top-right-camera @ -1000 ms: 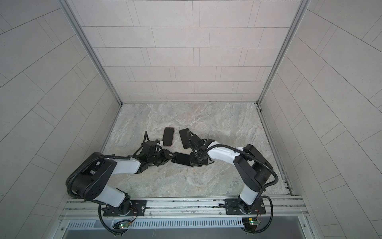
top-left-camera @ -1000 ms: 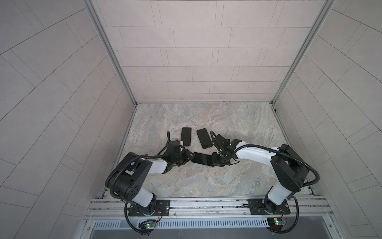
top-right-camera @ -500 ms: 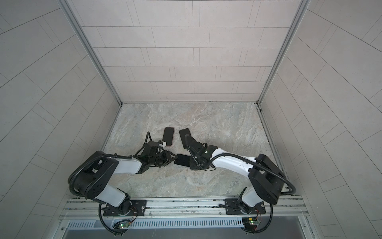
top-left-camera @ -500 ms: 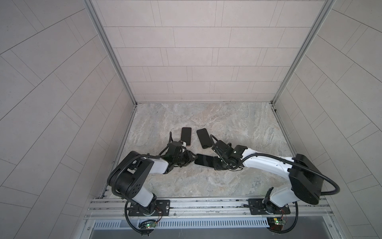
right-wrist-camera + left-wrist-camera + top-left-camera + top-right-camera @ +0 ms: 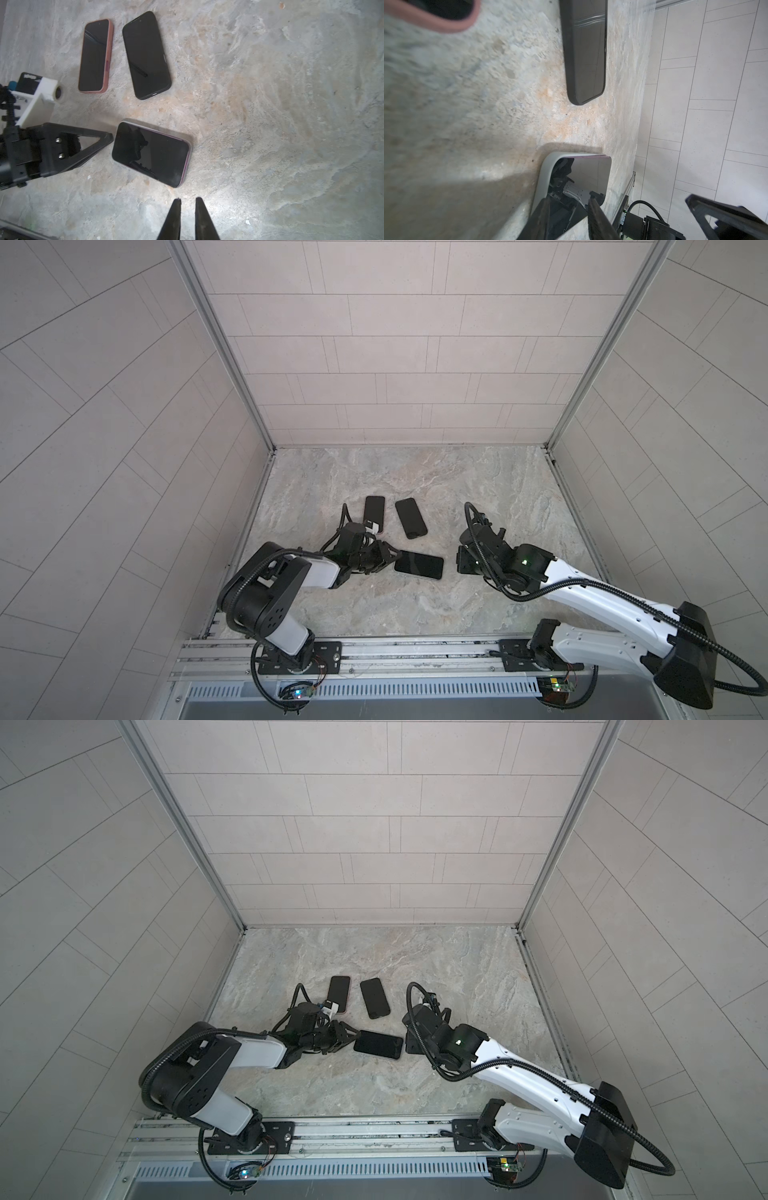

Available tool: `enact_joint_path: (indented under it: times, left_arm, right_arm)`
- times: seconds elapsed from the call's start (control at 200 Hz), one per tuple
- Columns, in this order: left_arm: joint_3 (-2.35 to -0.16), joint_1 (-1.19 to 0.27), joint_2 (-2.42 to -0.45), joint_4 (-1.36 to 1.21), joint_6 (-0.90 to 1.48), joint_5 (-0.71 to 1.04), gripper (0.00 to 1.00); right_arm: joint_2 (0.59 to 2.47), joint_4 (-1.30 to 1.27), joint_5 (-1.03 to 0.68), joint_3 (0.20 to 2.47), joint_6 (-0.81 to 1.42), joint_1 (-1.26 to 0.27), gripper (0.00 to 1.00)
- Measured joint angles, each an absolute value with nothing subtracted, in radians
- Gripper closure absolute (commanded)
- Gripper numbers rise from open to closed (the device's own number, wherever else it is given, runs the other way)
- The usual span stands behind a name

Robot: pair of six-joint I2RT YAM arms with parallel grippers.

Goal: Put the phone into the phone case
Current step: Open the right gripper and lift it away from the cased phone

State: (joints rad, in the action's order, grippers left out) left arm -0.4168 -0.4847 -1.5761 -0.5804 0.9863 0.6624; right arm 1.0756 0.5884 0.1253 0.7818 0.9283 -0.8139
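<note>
Just beside the left pincer [image 5: 390, 559], on the counter [image 5: 415, 614], lies the phone [image 5: 150, 152], flat inside the grey phone case [image 5: 545, 178]. We judge seating nearly done, though a purple edge shows. That pincer's jaws stand apart, one fingertip [image 5: 106, 138] at the case end, clamping nothing. Well apart from it, the right pincer [image 5: 188, 200] hangs nearly together, empty. Next we would press any proud corner home.

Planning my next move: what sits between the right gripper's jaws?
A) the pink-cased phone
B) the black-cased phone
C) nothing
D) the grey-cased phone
C: in the right wrist view, the right gripper has only a narrow empty gap between its jaws. It hangs over the marble table, short of the grey-cased phone.
</note>
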Motion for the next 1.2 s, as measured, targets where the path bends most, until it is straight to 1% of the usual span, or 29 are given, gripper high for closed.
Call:
enact_joint_path:
  times: [0.045,0.12,0.135,0.165,0.235,0.32,0.385,0.455,0.565,0.6,0.645,0.705,0.761,0.996,1.201]
  left_arm:
    - [-0.417,-0.485,-1.575,-0.583,0.983,0.665,0.62]
    - [-0.416,-0.485,-1.572,-0.588,0.974,0.667,0.62]
    - [-0.416,-0.485,-1.572,-0.590,0.972,0.666,0.62]
    - [-0.416,-0.485,-1.572,-0.594,0.970,0.666,0.62]
    - [-0.416,-0.485,-1.573,-0.599,0.968,0.666,0.62]
    - [-0.416,-0.485,-1.573,-0.601,0.968,0.662,0.62]
    - [-0.416,-0.485,-1.573,-0.599,0.968,0.657,0.62]
    - [-0.416,-0.485,-1.571,-0.587,0.962,0.650,0.62]
    - [-0.417,-0.485,-1.569,-0.560,0.949,0.638,0.62]
    - [-0.417,-0.485,-1.569,-0.555,0.946,0.634,0.62]
    - [-0.417,-0.485,-1.569,-0.547,0.945,0.629,0.62]
    - [-0.418,-0.485,-1.569,-0.533,0.942,0.622,0.62]
    - [-0.422,-0.485,-1.569,-0.513,0.939,0.616,0.62]
    - [-0.435,-0.485,-1.569,-0.474,0.925,0.604,0.62]
    - [-0.435,-0.485,-1.569,-0.458,0.923,0.604,0.62]
  right_arm:
    - [1.075,0.576,0.131,0.763,0.924,-0.803,0.88]
    - [1.069,0.560,0.132,0.744,0.906,-0.796,0.88]
    - [1.065,0.554,0.132,0.740,0.897,-0.796,0.88]
    - [1.055,0.532,0.131,0.728,0.881,-0.796,0.84]
    - [1.012,0.458,0.123,0.669,0.855,-0.792,0.90]
    - [0.987,0.376,0.045,0.581,0.850,-0.734,0.90]
    - [0.999,0.347,0.014,0.543,0.845,-0.693,0.87]
    - [1.017,0.313,-0.017,0.525,0.843,-0.677,0.87]
    - [1.079,0.244,-0.072,0.523,0.844,-0.667,0.94]
    - [1.113,0.235,-0.092,0.532,0.841,-0.666,0.94]
    - [1.155,0.224,-0.117,0.546,0.839,-0.666,0.94]
    - [1.206,0.206,-0.157,0.562,0.839,-0.666,0.88]
    - [1.240,0.191,-0.191,0.571,0.833,-0.666,0.86]
    - [1.262,0.219,-0.213,0.601,0.851,-0.675,0.86]
    - [1.288,0.214,-0.252,0.589,0.894,-0.713,0.87]
